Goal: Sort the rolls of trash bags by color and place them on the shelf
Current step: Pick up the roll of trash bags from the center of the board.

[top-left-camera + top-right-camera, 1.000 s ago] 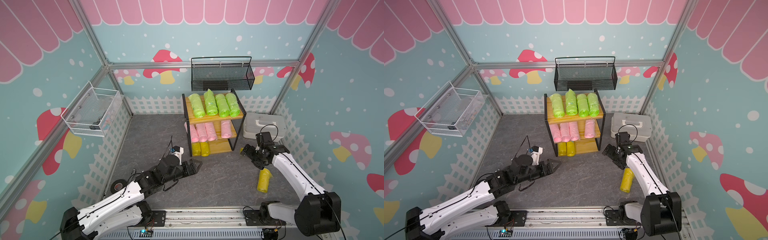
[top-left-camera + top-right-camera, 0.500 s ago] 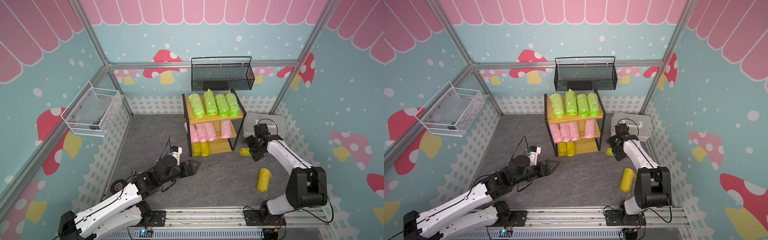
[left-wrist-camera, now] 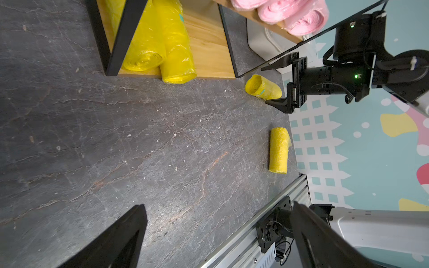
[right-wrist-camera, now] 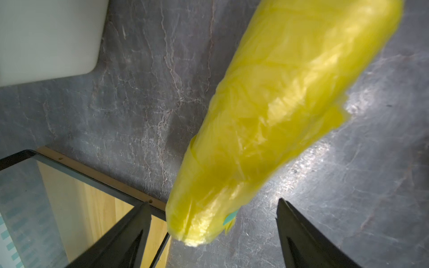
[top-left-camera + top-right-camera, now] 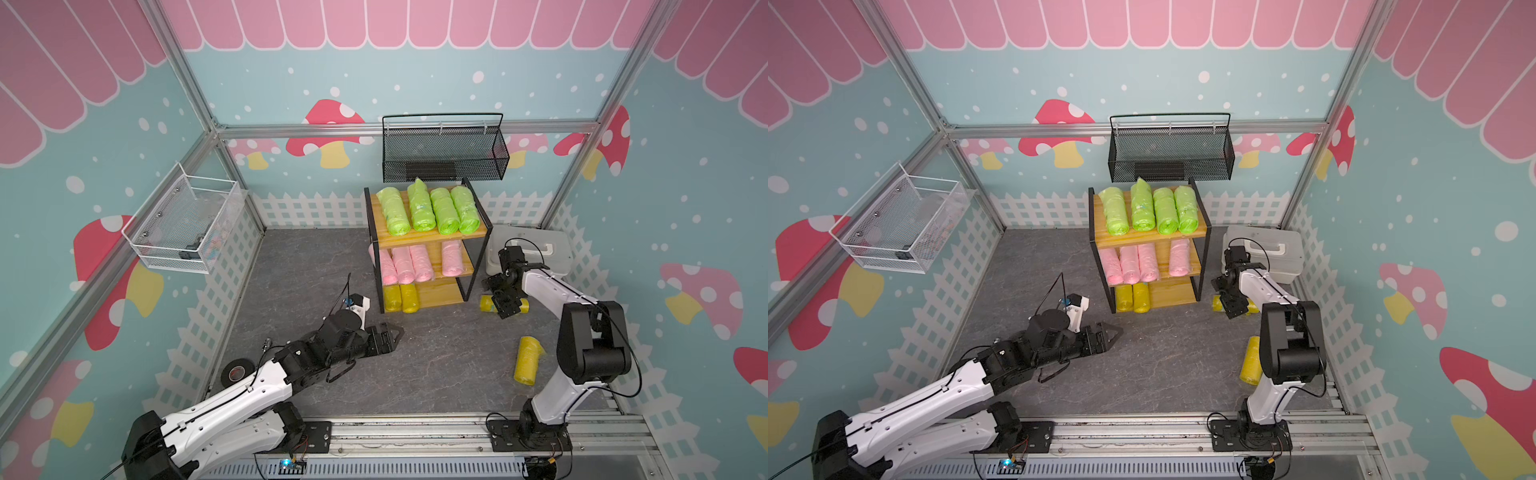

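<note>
The right tool (image 3: 264, 85) hangs over a yellow roll (image 4: 267, 116) that lies on the worktop just off the right front foot of the shelf (image 5: 436, 239). Its jaws are spread wide to either side of the roll and have hold of nothing. The left tool (image 5: 395, 340) hovers empty and fully spread, well out in front of the shelf. The likeliest trouble is the pinch itself: the film looks loose and slippery, so the fingers may catch only wrap, or nudge the roll so it rolls away. One finger also seems close to the shelf's black frame leg and could snag it while coming down. A hold near the roll's end would probably let it droop and strike the frame on its way to the bottom board, or shove the two yellow rolls (image 5: 401, 297) already lying there. Another yellow roll (image 5: 527, 360) waits farther out from the shelf.
</note>
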Robot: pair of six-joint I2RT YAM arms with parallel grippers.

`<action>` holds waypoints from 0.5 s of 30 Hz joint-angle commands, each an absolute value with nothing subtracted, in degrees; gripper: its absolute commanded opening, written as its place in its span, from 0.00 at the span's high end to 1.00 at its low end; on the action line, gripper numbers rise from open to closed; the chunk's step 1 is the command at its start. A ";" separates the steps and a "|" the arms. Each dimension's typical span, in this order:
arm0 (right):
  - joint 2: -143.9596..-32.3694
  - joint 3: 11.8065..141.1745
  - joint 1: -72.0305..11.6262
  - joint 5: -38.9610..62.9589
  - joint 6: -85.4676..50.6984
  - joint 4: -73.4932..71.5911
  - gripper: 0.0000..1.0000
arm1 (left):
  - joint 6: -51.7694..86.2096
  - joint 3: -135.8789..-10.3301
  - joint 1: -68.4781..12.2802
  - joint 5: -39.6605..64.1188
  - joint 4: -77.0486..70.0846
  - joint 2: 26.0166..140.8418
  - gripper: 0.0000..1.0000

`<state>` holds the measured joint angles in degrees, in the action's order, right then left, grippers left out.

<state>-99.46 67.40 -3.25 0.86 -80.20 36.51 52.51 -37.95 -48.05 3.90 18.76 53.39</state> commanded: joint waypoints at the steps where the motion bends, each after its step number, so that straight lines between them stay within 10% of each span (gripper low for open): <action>1: -100.86 69.07 -2.85 -0.81 -80.99 36.91 0.14 | 51.07 -37.35 -47.72 4.93 19.26 54.13 0.01; 15: -103.42 64.34 -1.94 -2.56 -75.42 34.64 0.23 | 50.27 -38.56 -47.57 5.86 19.89 55.71 0.01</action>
